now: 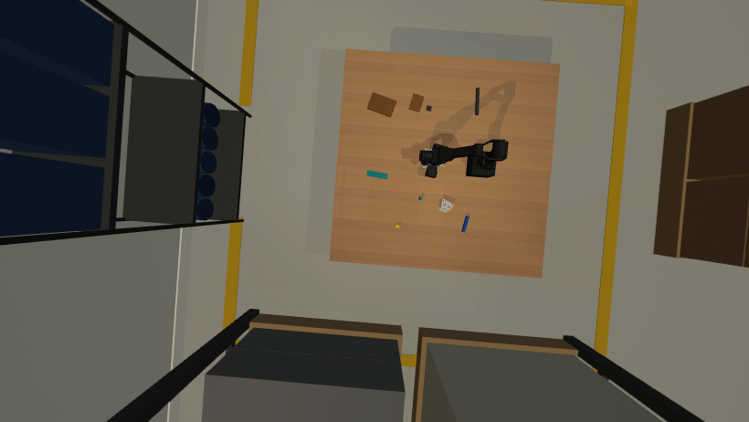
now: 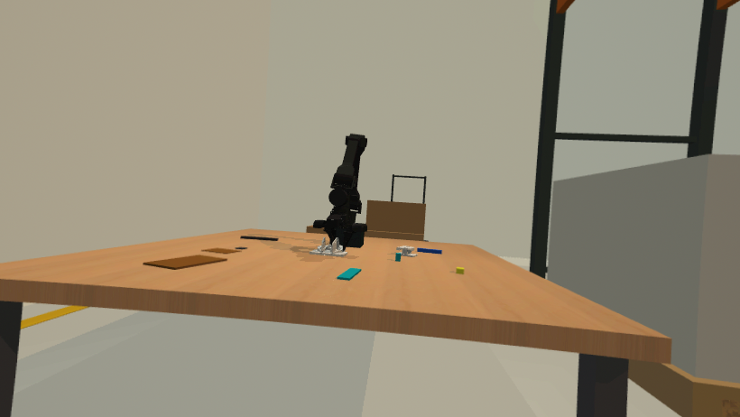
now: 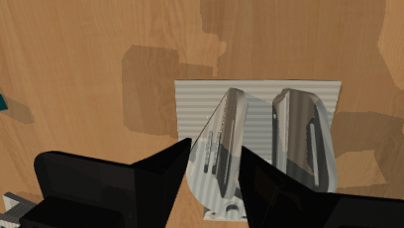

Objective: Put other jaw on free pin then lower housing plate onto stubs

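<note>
The light metal base plate (image 3: 193, 101) (image 2: 315, 253) lies on the table below my hand. One metal jaw (image 3: 302, 116) (image 2: 323, 245) stands over its right part in the wrist view. My gripper (image 3: 214, 147) is shut on the other metal jaw (image 3: 210, 189) (image 2: 336, 243), left of the first. The jaws stand side by side with a gap between their upper parts. Whether the held jaw sits fully down is unclear. The gear teeth and pins are hidden by the jaws and fingers. The white housing plate (image 1: 446, 205) (image 2: 405, 249) (image 3: 14, 202) stands apart, to the side.
A small teal block (image 1: 420, 197) (image 2: 397, 256), a blue bar (image 1: 465, 223) (image 2: 429, 250) and a yellow cube (image 1: 396, 226) (image 2: 459, 270) are on the housing plate's side. A flat teal bar (image 1: 376, 174) (image 2: 348, 273) lies beyond the base. Brown plates (image 1: 381, 104) and a black bar (image 1: 477, 100) lie opposite.
</note>
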`<state>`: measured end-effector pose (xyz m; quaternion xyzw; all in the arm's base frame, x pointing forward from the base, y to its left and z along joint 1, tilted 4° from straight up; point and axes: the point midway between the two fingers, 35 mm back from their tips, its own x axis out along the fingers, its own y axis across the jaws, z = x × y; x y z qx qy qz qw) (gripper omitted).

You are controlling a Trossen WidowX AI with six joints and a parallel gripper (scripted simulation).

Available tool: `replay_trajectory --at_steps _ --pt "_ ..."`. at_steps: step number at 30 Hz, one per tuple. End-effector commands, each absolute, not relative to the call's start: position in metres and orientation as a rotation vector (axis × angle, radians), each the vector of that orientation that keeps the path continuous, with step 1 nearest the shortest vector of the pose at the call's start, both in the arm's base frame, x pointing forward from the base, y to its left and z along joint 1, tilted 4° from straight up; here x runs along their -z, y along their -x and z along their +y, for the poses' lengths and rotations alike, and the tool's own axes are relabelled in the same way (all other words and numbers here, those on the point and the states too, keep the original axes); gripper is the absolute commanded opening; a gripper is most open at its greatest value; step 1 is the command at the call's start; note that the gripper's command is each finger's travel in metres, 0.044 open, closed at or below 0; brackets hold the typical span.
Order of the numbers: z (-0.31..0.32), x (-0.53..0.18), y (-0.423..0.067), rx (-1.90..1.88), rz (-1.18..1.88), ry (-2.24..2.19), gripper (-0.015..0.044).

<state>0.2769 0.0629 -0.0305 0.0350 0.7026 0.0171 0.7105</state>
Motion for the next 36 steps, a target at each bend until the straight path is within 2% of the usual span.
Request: replay_trajectory --at_steps 1,36 --pt "0.0633 0.0317 -0.2767 -0.035 1.560 -0.084 0.0134" --pt "0.0628 0.0257 -0.2766 -0.035 1.560 -0.084 0.0134"
